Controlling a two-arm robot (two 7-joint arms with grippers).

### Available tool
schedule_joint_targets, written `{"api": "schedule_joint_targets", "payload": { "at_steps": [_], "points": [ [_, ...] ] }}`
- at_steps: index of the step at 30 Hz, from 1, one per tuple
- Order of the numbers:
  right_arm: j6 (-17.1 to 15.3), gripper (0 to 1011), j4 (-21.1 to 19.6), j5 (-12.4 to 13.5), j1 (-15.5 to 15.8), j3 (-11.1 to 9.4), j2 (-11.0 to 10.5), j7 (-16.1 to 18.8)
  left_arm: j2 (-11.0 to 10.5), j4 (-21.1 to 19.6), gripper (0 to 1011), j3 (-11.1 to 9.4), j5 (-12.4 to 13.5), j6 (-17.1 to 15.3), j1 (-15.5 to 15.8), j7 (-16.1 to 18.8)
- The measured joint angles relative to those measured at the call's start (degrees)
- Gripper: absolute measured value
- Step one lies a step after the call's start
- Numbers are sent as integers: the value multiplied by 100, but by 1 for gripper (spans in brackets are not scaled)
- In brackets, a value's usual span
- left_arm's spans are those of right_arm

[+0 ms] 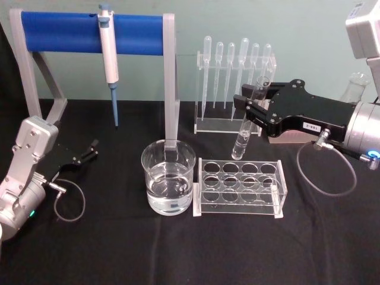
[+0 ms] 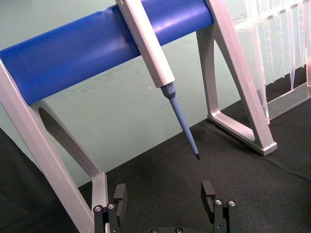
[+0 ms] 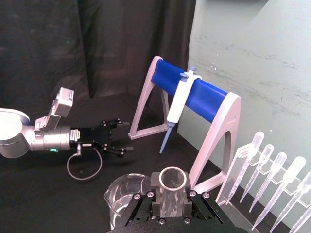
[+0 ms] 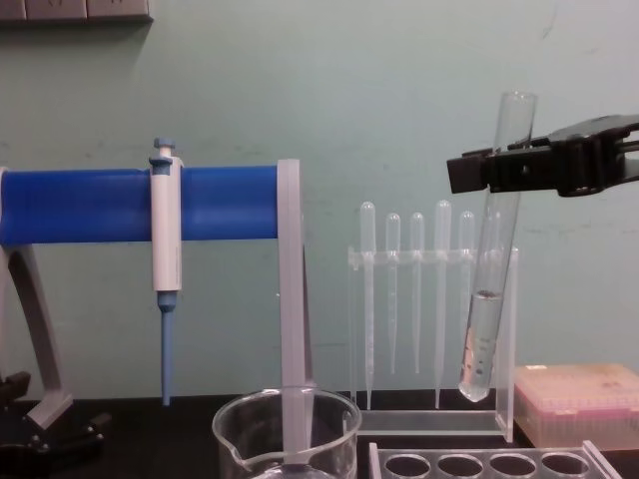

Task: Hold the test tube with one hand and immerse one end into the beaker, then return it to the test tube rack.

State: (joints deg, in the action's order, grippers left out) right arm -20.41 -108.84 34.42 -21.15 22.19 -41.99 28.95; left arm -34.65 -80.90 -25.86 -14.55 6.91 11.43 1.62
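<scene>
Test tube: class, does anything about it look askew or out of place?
Yes: the test tube leans, clamped in the right gripper clear of the rack, with liquid in its lower end. No spill shows. The left gripper lies open, idle.

Soft, even light falls from above, bright on the green wall (image 4: 399, 100) and swallowed by the black cloth (image 1: 178, 249), which shows almost no shadows. Small highlights glint on the tube (image 1: 241, 142) just below the right gripper's (image 1: 248, 111) jaws and on the beaker (image 1: 147, 178) rim. 1 blue ring light (image 1: 373, 158) glows behind those jaws.
</scene>
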Motion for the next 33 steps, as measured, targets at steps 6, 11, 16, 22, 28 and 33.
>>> {"api": "schedule_joint_targets", "payload": {
  "at_steps": [6, 11, 16, 22, 28, 33],
  "points": [
    [0, 224, -5, 31, -54, 43, -6, 0, 0, 0, 1000, 0, 0, 0, 0, 0],
    [-28, 224, -40, 79, -279, 173, 36, -5, 0, 0, 1000, 0, 0, 0, 0, 0],
    [-124, 224, -69, 94, -597, 392, 171, -14, 0, 0, 1000, 0, 0, 0, 0, 0],
    [-234, 224, 28, 96, -949, 758, 468, -18, 0, 0, 1000, 0, 0, 0, 0, 0],
    [-238, 224, 237, 60, -1128, 1096, 727, -56, 0, 0, 1000, 0, 0, 0, 0, 0],
    [-124, 224, 534, -127, -1238, 1391, 935, -81, 0, 0, 1000, 0, 0, 0, 0, 0]
  ]
}}
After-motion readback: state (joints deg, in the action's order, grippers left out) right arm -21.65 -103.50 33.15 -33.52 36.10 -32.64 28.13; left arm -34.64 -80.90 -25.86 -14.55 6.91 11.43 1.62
